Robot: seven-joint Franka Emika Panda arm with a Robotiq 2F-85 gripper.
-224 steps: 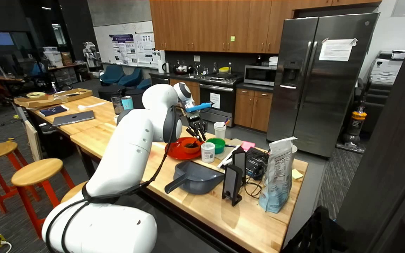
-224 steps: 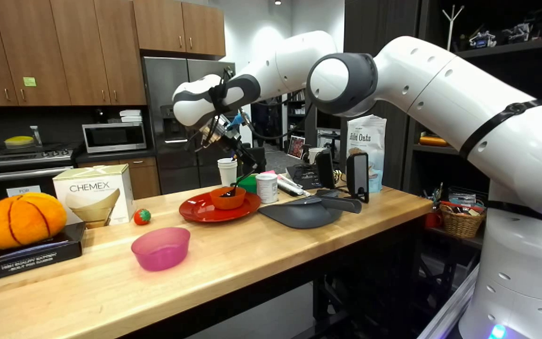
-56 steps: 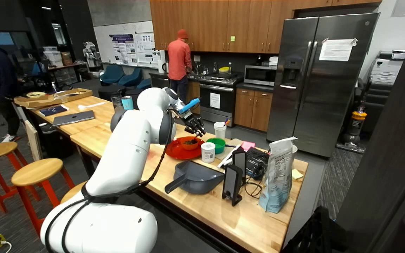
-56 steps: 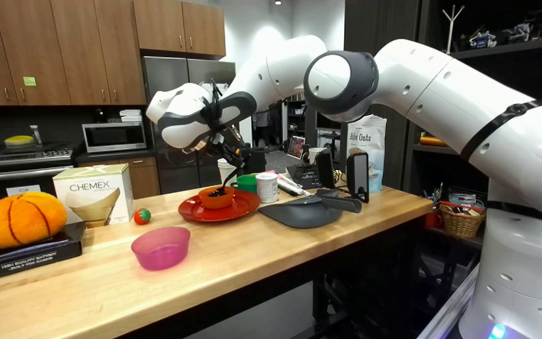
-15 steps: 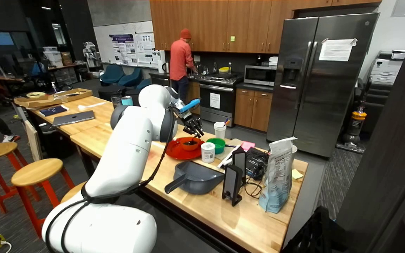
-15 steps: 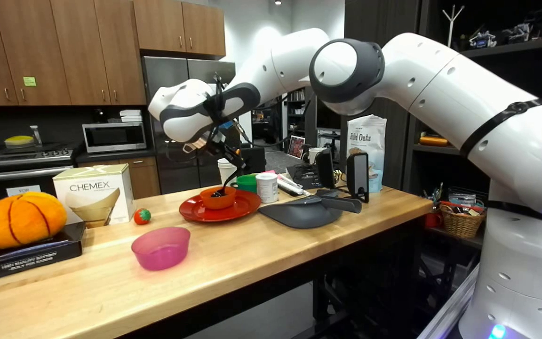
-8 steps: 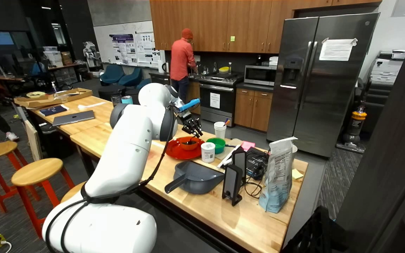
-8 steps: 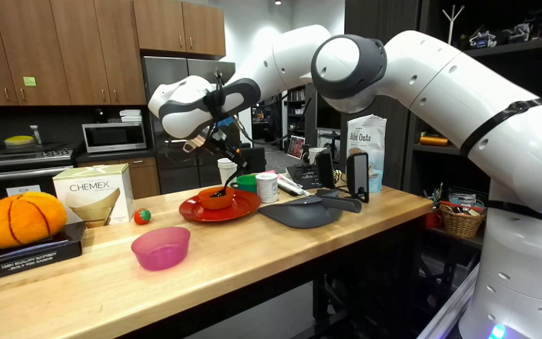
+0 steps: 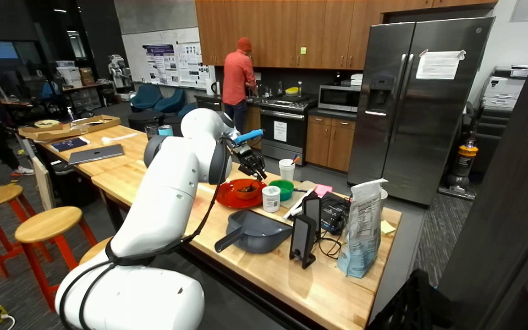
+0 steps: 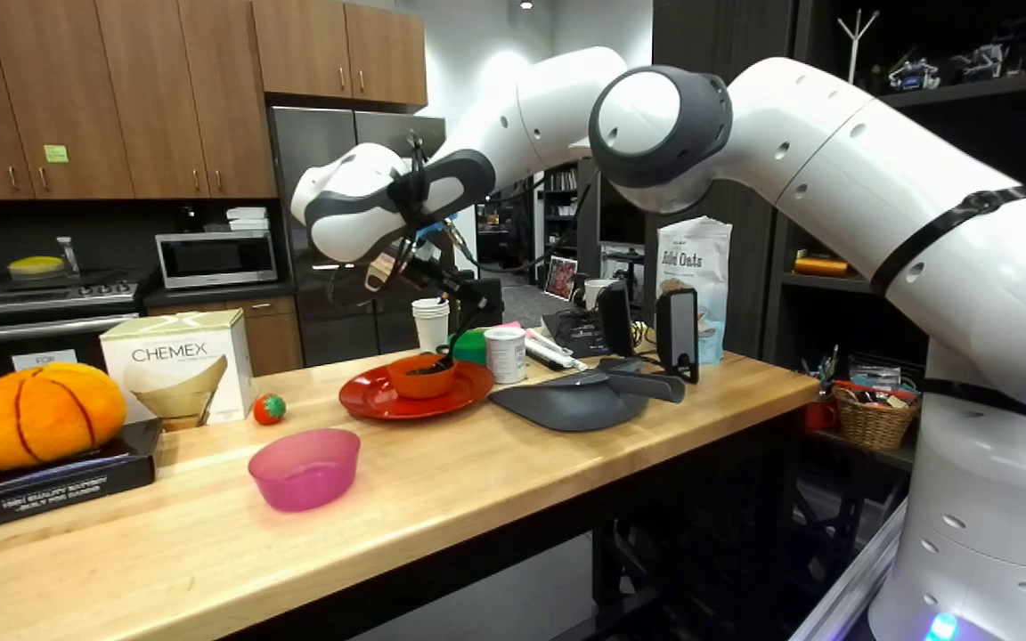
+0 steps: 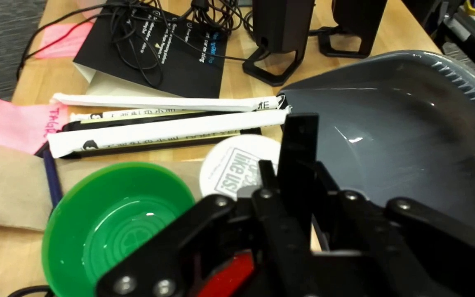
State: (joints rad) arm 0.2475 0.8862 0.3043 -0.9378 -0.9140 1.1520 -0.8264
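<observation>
the orange bowl [image 10: 421, 385] sits nearer the white tub [image 10: 506, 356] than a moment ago; the claw [image 10: 477, 304], higher than the tub, is clamped on a black utensil [image 10: 453, 341], its lower end inside the bowl.

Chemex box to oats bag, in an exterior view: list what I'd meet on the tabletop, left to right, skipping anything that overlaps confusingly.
Chemex box → pink bowl → orange bowl on the red plate → white tub → farther black speaker → oats bag.
</observation>
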